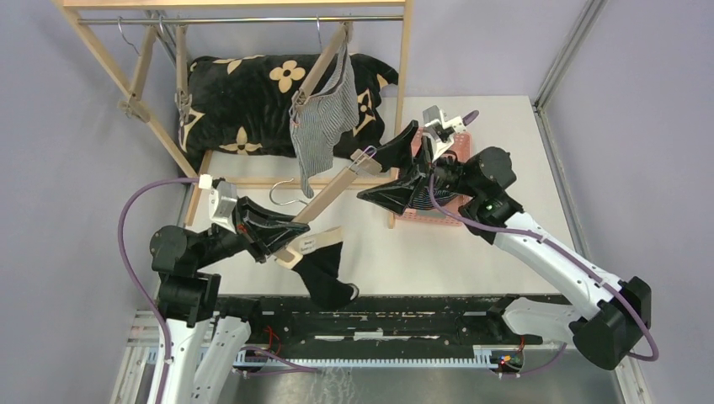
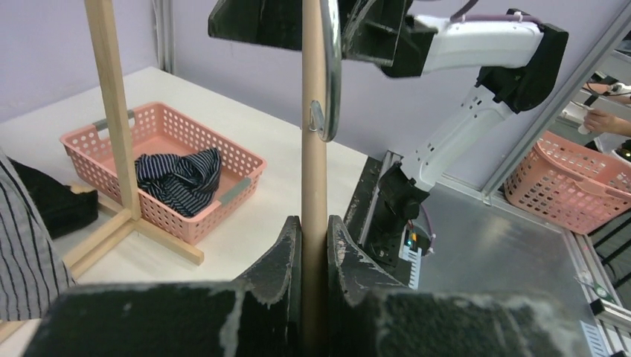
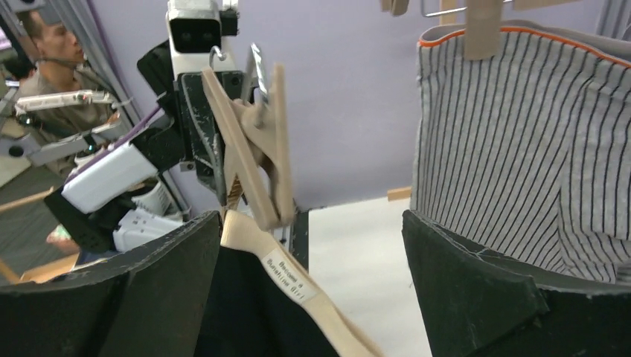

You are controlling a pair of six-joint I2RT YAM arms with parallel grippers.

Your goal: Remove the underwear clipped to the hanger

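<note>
My left gripper [image 1: 285,236] is shut on the wooden bar of a hanger [image 1: 337,189], seen clamped between its fingers in the left wrist view [image 2: 314,186]. Black underwear [image 1: 324,273] with a cream waistband hangs from the hanger's near end. My right gripper [image 1: 370,179] is open at the hanger's far end. In the right wrist view the black underwear [image 3: 253,312] and a wooden clip [image 3: 260,156] lie between its spread fingers [image 3: 476,290]. Grey-white pinstriped underwear [image 1: 324,114] hangs clipped to a second hanger on the rack. Navy striped underwear [image 2: 178,178] lies in a pink basket [image 2: 238,160].
A wooden clothes rack [image 1: 396,93] stands at the back, with a black flowered cushion [image 1: 244,93] under it. The pink basket [image 1: 442,215] sits beneath my right arm. A second pink basket [image 2: 573,186] stands off the table. A person [image 3: 52,52] is beyond the left arm.
</note>
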